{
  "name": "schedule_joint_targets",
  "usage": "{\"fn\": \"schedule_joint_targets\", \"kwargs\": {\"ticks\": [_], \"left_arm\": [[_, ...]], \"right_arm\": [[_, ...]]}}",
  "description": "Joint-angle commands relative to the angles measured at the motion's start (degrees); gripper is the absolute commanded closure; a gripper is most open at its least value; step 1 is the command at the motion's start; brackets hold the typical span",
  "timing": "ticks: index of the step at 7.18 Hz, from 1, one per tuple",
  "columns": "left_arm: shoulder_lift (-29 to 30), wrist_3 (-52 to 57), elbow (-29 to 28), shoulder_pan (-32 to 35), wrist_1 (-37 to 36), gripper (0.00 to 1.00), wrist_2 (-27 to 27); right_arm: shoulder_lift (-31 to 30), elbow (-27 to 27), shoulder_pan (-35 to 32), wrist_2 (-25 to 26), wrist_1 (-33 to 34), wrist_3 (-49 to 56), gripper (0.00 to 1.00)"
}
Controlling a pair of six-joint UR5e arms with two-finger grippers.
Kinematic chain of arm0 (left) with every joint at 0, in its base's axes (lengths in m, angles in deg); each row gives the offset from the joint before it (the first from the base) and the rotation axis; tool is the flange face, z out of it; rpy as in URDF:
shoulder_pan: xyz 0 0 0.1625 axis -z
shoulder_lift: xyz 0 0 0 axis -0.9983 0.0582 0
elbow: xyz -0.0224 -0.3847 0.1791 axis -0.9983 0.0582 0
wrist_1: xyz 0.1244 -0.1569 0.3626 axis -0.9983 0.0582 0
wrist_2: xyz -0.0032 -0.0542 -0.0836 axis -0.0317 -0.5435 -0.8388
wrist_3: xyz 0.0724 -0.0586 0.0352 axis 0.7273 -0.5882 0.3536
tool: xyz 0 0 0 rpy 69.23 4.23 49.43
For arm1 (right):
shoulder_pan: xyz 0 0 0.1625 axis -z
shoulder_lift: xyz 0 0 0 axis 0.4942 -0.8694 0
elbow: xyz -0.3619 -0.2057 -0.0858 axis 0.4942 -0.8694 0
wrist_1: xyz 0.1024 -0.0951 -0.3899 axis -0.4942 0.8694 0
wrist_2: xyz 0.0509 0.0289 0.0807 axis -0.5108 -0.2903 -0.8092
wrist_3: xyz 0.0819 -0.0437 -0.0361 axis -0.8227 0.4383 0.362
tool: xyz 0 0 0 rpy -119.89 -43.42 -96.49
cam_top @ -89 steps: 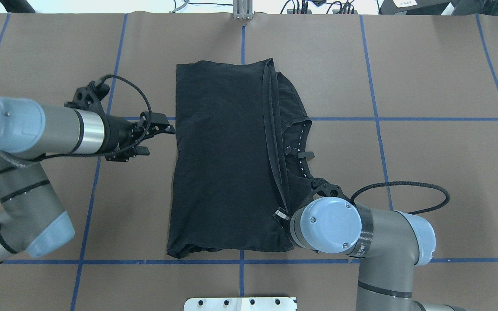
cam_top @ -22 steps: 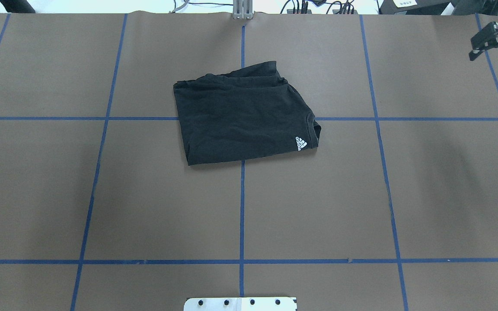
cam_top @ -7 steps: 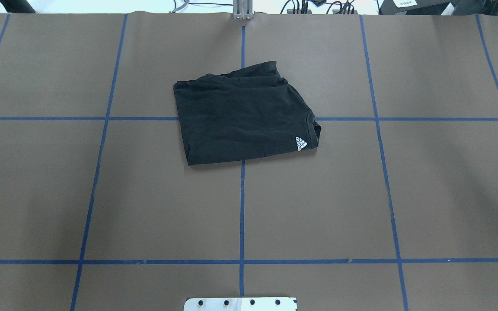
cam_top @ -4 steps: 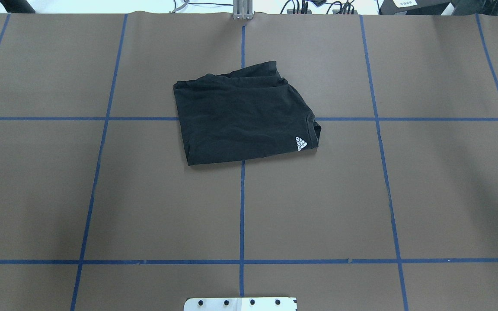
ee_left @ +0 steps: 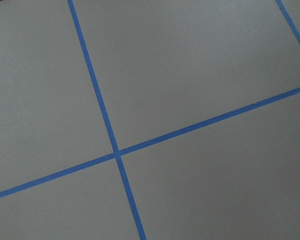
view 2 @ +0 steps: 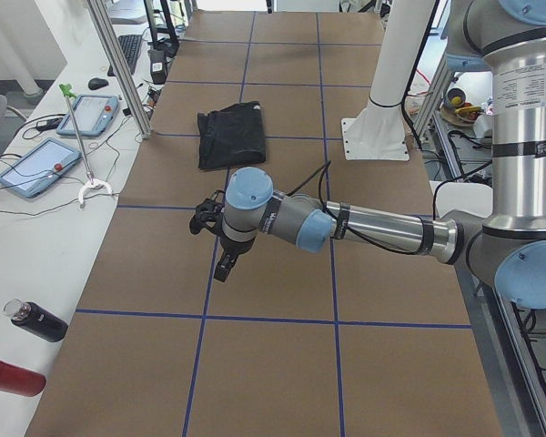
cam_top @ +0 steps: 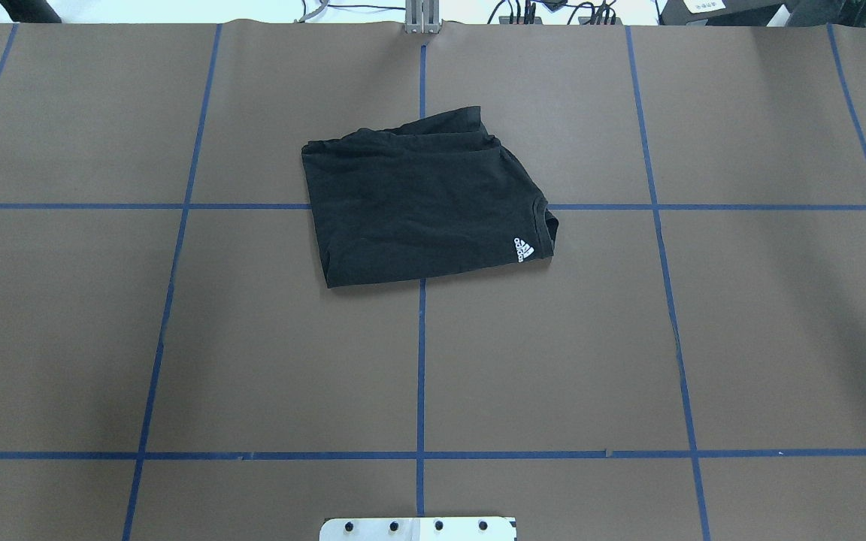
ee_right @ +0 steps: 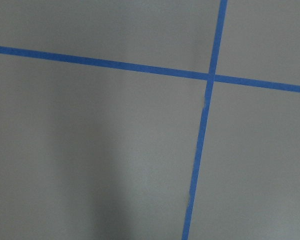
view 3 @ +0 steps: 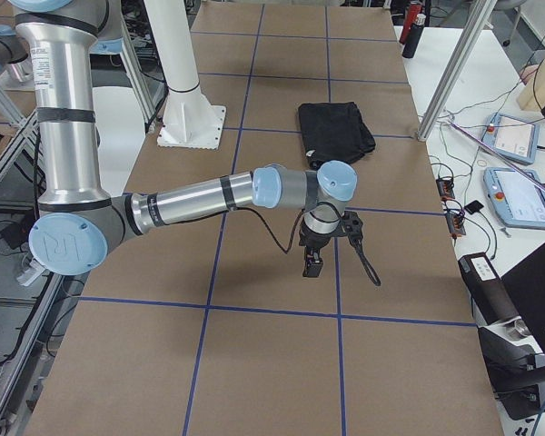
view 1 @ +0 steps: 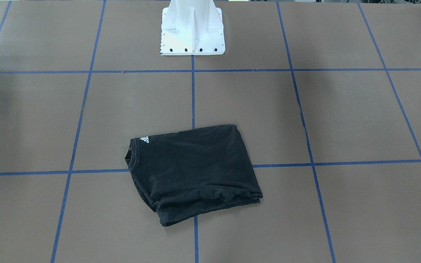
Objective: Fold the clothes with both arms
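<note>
Folded black T-shirt (cam_top: 418, 210): white logo (cam_top: 522, 250) apparently reads "adidas". The left gripper (view 2: 224, 269) and right gripper (view 3: 313, 265) hang away from it; both jaws open.

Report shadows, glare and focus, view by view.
Overhead exterior: sharp, even light; the folded black cotton T-shirt shows little detail; faint shadows darken the brown table at both sides. Exterior front-facing: soft shadow patches up top. Right wrist-mounted: a dim shadow band lower left.

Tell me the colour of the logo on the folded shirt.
White logo on the black shirt; clearest in the overhead view.
</note>
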Motion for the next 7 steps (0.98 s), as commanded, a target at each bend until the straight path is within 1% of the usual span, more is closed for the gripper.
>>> {"fn": "schedule_joint_targets", "kwargs": {"ticks": [1,4,7], "left_arm": [[0.1,0.1,0.1,0.0,0.2,0.00,-0.2],[-0.8,0.0,2.2,0.0,0.6,0.00,-0.2],[-1.0,0.0,2.3,-0.1,0.4,0.00,-0.2]], "right_arm": [[0.0,-0.3,-0.2,-0.4,-0.1,-0.2,0.00],[-0.5,0.2,-0.2,-0.3,-0.2,-0.2,0.00],[-1.1,0.3,-0.2,-0.2,-0.2,-0.1,0.00]]}}
